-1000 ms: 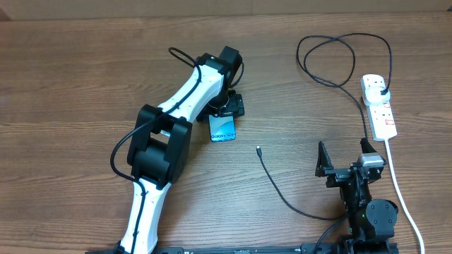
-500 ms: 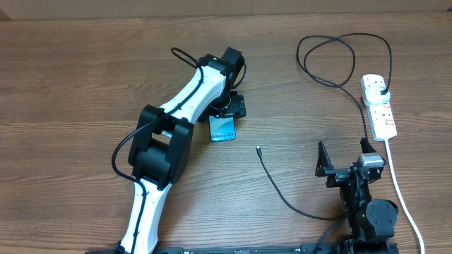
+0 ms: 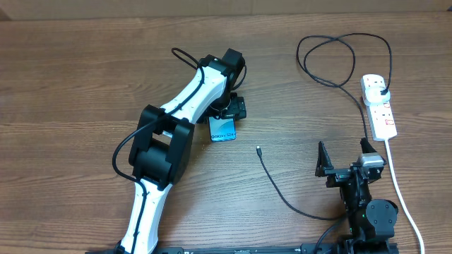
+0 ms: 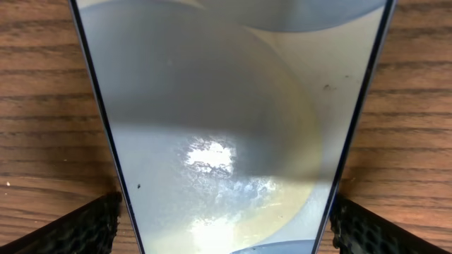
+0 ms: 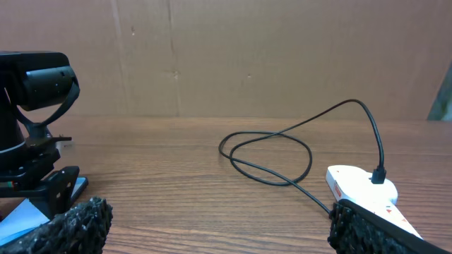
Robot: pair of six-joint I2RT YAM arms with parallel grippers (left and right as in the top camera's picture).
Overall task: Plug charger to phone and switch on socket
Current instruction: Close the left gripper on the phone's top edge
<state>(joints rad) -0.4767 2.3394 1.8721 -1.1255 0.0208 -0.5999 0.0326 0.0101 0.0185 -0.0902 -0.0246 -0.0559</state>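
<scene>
Left gripper (image 4: pixel 226 227) jaws straddle the phone (image 4: pixel 226 106); contact cannot be told. Right gripper (image 3: pixel 344 156) jaws spread wide.

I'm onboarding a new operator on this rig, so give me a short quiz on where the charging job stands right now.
1. True or false: the charger already has its connector tip in the phone.
2. Which gripper has its fingers either side of the phone? A) left gripper B) right gripper C) neither
3. Where does the charger's black plug sit?
Key: 1 false, the tip lies on the table, apart from the phone. 2 A. 3 in the socket.
</scene>
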